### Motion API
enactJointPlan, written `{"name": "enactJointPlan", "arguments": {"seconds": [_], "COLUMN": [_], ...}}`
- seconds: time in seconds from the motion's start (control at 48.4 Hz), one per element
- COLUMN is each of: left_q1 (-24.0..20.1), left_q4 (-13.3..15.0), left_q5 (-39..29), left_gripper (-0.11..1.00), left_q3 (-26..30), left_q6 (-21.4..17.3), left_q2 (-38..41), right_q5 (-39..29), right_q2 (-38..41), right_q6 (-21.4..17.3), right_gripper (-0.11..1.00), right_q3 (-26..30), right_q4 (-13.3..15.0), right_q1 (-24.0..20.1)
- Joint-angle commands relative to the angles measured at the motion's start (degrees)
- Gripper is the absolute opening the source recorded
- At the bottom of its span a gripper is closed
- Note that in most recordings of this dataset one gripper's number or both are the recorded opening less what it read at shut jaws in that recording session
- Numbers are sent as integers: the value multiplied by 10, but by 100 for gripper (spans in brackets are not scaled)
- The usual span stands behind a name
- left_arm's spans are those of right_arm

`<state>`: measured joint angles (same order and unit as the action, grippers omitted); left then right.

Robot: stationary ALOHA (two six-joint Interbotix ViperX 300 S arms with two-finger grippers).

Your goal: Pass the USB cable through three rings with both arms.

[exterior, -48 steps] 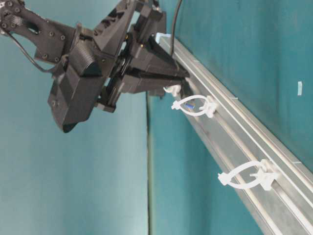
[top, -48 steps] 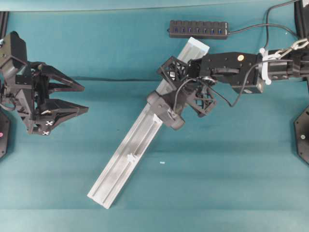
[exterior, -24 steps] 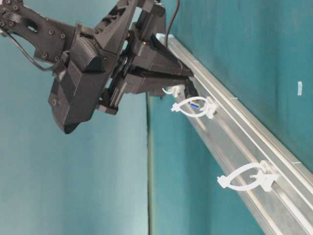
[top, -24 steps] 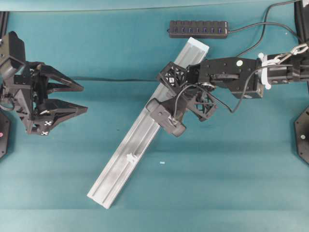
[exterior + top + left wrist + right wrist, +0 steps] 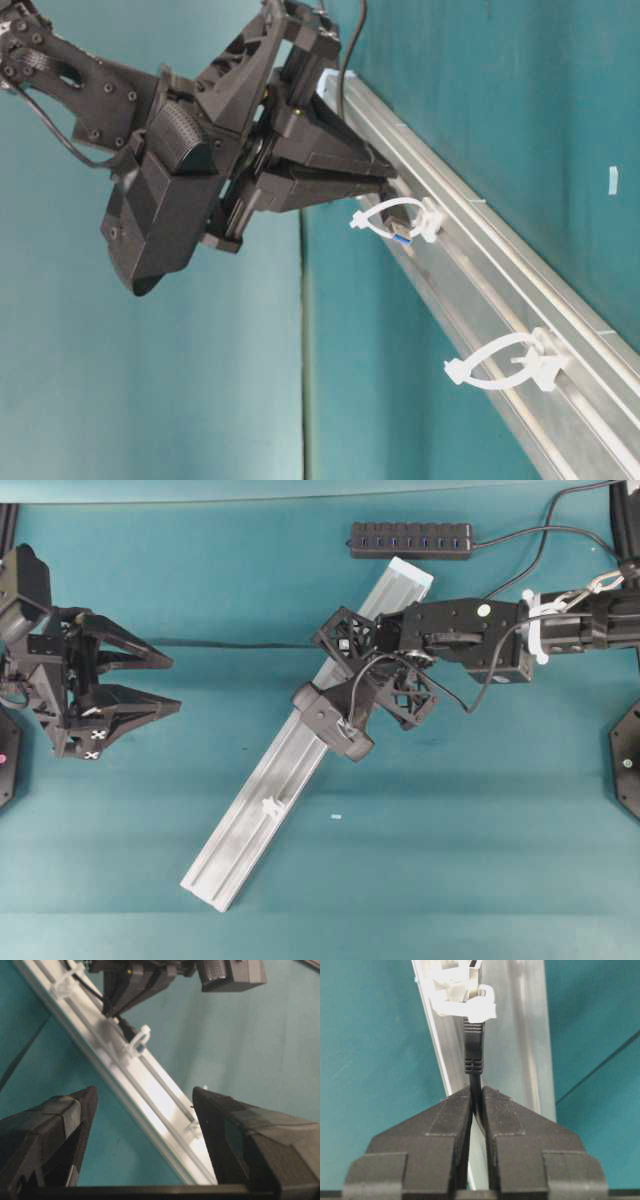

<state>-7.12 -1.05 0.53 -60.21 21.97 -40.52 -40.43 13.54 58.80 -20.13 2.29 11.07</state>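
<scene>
From overhead, the left black lattice-framed gripper point(image 5: 150, 685) hovers over the teal counter point(image 5: 450, 860) well apart from the long silver aluminium rail point(image 5: 250, 825), its fingers point(image 5: 140, 655) spread wide and holding nothing. The left wrist view looks between those spread fingers at the rail, where the blue-tipped plug pokes through a small white translucent plastic ring point(image 5: 140, 1042).

Overhead, the right black gripper point(image 5: 325, 715) sits over the middle of the rail and hides the cable end; a black multi-port hub point(image 5: 410, 540) lies near the rail's far end. The table-level view shows what it hides: the plug of the thin dark USB cable point(image 5: 400, 235) sits inside the middle ring point(image 5: 395, 220), while the next ring point(image 5: 505, 362) along the rail is empty. The right wrist view alone shows the grip: its fingers point(image 5: 445, 1125) pinch the cable just behind the plug's ribbed collar point(image 5: 473, 1052), pressed nearly together, with the metal tip already through the ring.
</scene>
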Motion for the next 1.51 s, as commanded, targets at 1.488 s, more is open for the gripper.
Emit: {"name": "enactJointPlan", "arguments": {"seconds": [1.488], "left_q1": [33], "left_q4": [-3], "left_q5": [197], "left_gripper": [84], "left_q3": [53], "left_q6": [-1], "left_q2": [281], "right_q5": [33], "right_q2": [-4], "right_q6": [-78], "right_gripper": [10], "right_q3": [22], "right_q4": [-74], "right_q1": [-33]}}
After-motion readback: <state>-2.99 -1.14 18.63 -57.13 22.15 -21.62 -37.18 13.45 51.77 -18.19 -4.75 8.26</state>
